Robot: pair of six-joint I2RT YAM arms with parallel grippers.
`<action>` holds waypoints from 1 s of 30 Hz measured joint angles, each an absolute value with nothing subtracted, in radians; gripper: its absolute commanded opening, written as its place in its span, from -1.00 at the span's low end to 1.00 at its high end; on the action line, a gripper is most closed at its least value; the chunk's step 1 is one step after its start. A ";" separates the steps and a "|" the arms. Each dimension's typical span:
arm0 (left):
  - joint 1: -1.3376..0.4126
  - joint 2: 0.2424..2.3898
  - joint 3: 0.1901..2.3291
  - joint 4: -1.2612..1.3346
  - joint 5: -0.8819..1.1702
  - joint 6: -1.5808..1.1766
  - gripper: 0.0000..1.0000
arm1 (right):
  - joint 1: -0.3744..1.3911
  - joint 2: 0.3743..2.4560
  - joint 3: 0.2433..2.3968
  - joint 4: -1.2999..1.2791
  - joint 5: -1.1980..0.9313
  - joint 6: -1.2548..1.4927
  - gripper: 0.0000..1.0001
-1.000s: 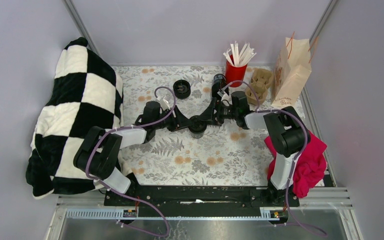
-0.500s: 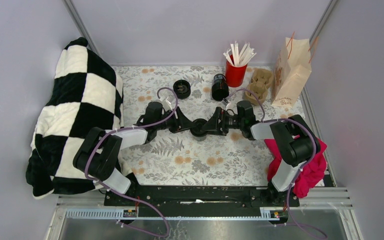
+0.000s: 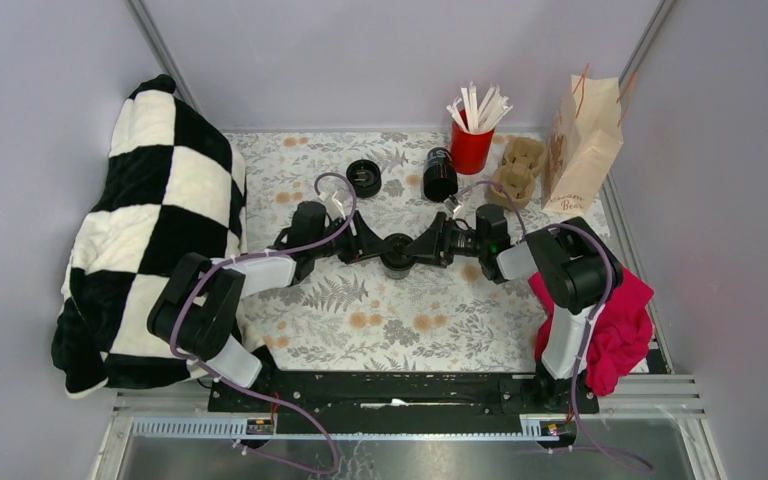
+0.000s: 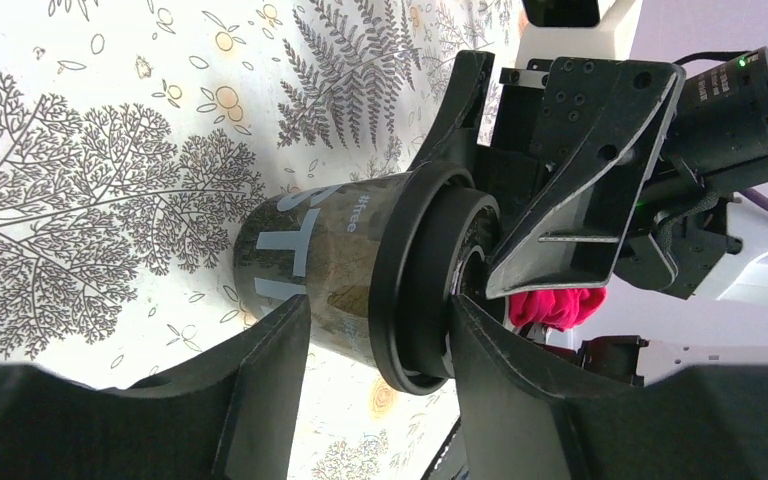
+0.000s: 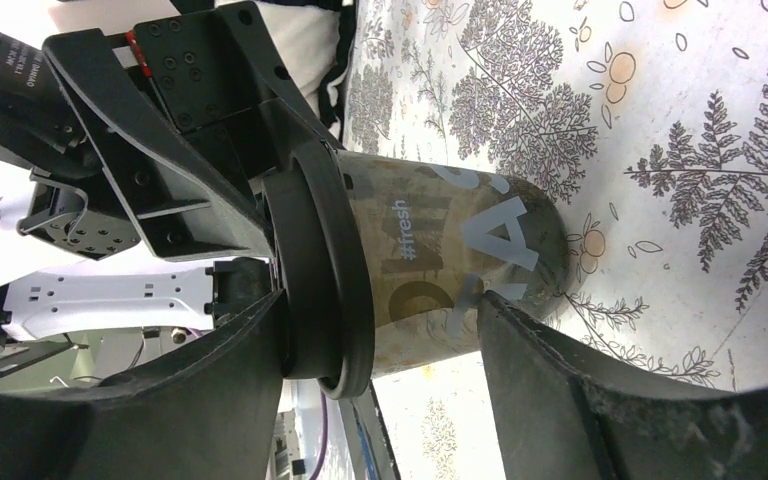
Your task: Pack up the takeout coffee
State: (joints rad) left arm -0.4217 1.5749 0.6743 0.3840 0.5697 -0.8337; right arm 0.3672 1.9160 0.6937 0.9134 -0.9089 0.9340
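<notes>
Wrist views reveal cup [image 5: 440,270] lettering

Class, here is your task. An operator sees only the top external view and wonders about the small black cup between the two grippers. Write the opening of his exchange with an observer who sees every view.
Operator: From above, the left gripper and right gripper meet at the takeout coffee. Is it lidded?
Observer: Yes. The left wrist view shows its black lid sitting on the cup's top.
Operator: Any print on the cup?
Observer: The right wrist view shows pale lettering on the wall, including "#fresh".
</notes>
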 measured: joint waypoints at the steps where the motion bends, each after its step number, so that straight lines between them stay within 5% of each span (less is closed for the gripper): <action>1: -0.424 1.575 0.673 0.387 0.572 -0.831 0.23 | 0.366 1.916 0.681 0.941 -0.906 0.943 0.32; 5: -0.423 1.575 0.665 0.392 0.576 -0.831 0.55 | 0.365 1.906 0.684 0.942 -0.907 0.946 0.32; 10: -0.415 1.600 0.661 0.410 0.596 -0.847 0.69 | 0.365 1.866 0.722 0.804 -0.895 0.896 0.32; 14: -0.411 1.625 0.660 0.444 0.611 -0.870 0.61 | 0.366 1.854 0.747 0.741 -0.888 0.883 0.39; 20: -0.406 1.642 0.627 0.522 0.633 -0.901 0.44 | 0.367 1.868 0.764 0.729 -0.881 0.909 0.85; 30: -0.395 1.629 0.596 0.561 0.635 -0.906 0.36 | 0.368 1.955 0.937 0.671 -0.918 0.913 0.74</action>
